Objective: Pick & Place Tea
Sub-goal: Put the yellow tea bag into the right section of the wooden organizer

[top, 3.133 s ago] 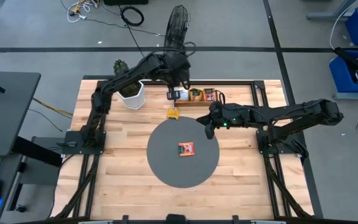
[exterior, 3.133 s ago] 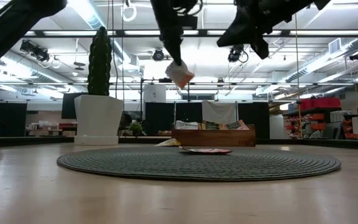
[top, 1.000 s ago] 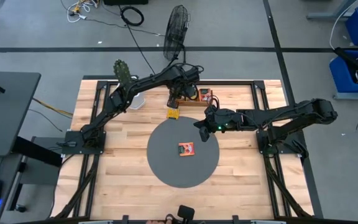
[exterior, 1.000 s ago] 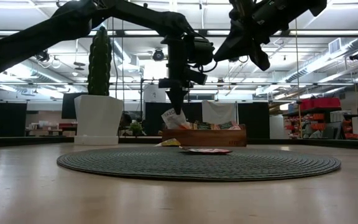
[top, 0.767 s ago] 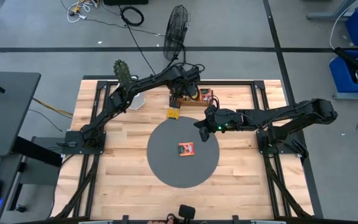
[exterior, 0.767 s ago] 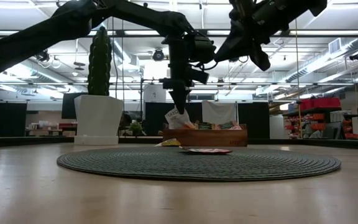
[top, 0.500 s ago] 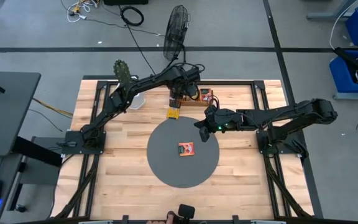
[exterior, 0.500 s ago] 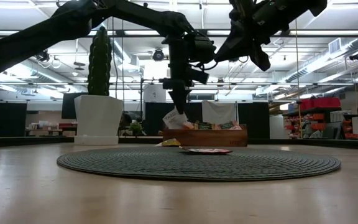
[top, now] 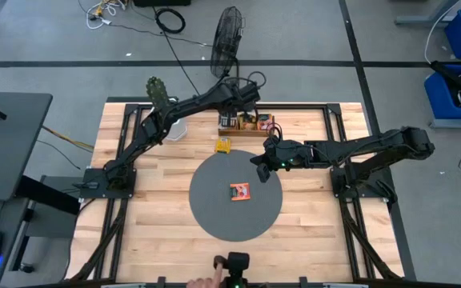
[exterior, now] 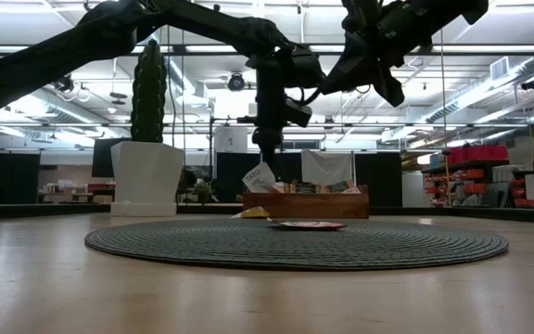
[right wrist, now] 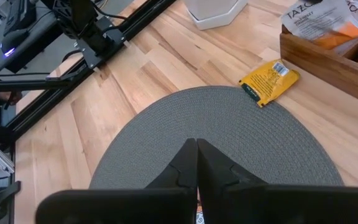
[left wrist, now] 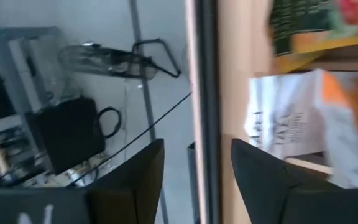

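One wooden tray [top: 246, 128], one round mat [top: 235, 197], two loose sachets [top: 239, 192], one plant pot [exterior: 145, 178]

White sachet [left wrist: 291, 118]: blurred, print unreadable. Wooden tray [right wrist: 328, 53]: cut off at the 2 o'clock edge. Red sachet [exterior: 306, 224] on the mat: edge-on, face hidden. Person's hand [top: 201, 282]: cropped at 6 o'clock.

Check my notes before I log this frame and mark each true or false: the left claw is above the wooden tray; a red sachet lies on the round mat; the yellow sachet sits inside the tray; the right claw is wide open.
1. The left claw is above the wooden tray: true.
2. A red sachet lies on the round mat: true.
3. The yellow sachet sits inside the tray: false, it lies on the table at the mat's edge.
4. The right claw is wide open: false, its fingers are together.
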